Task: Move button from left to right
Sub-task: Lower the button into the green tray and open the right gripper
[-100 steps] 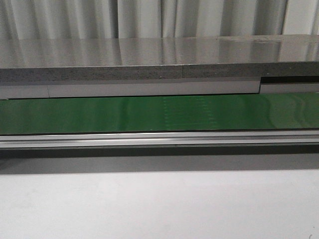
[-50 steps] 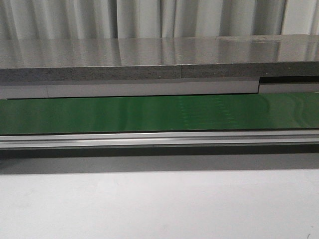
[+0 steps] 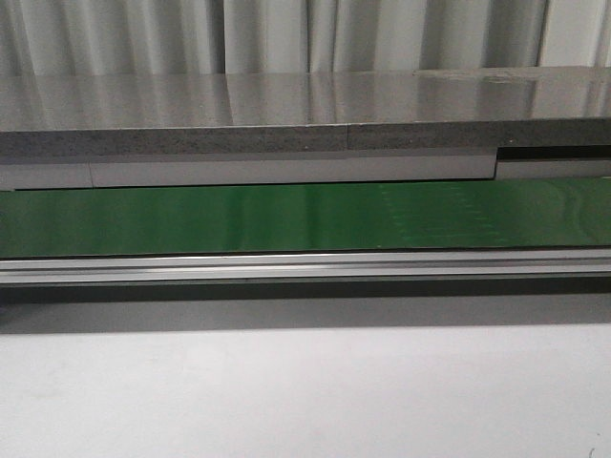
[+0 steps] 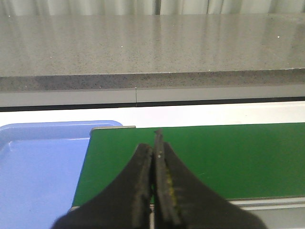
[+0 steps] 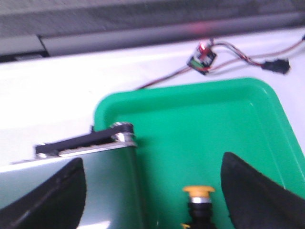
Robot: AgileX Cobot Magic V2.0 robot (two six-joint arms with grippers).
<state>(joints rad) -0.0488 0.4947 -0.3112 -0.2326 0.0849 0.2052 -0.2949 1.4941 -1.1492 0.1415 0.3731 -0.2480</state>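
The button, with a yellow-orange cap on a black body, stands in the green tray in the right wrist view. My right gripper is open. The button is between its wide-apart fingers, nearer one finger, and touches neither. My left gripper is shut and empty, over the end of the green conveyor belt. Neither gripper nor the button shows in the front view.
A blue tray lies beside the belt's end under the left gripper. The belt runs across the front view behind a metal rail. A small circuit board with wires lies beyond the green tray. The belt's end roller borders the green tray.
A faint patch on the green belt has slid to the right in the front view. Nothing else has changed there.
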